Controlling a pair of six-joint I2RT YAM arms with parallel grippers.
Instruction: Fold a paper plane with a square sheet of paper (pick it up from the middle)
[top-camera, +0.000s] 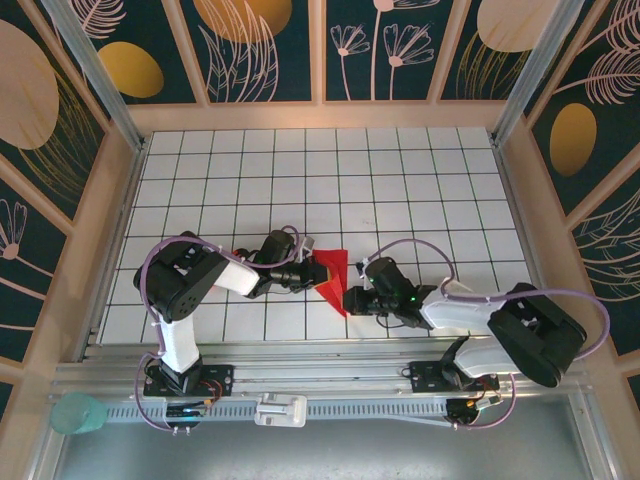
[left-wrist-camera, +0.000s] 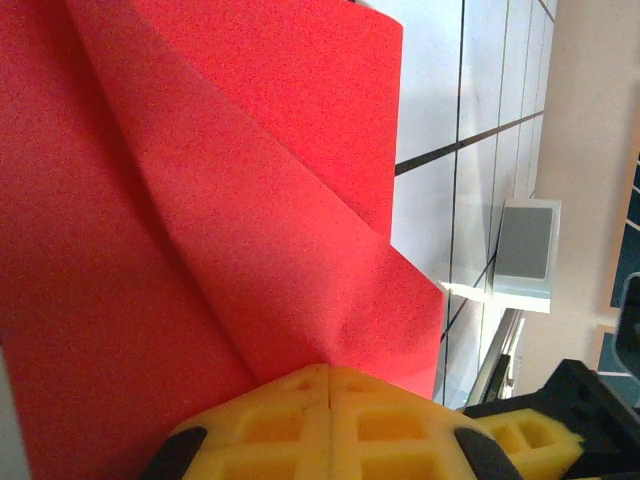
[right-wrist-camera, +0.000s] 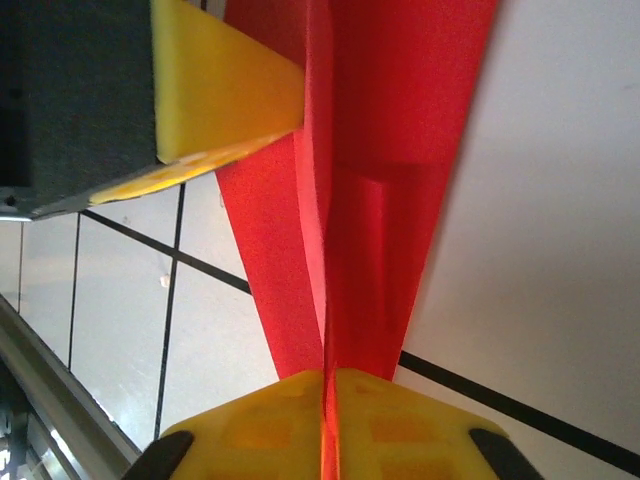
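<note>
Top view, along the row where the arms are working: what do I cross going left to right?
left arm → left gripper → red paper, held by both grippers → right gripper → right arm

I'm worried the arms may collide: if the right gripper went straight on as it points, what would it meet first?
The right gripper is clamped on the red paper, so it would push that first. Beyond, a yellow finger of the left gripper sits just beside that line; depth is unclear.
</note>
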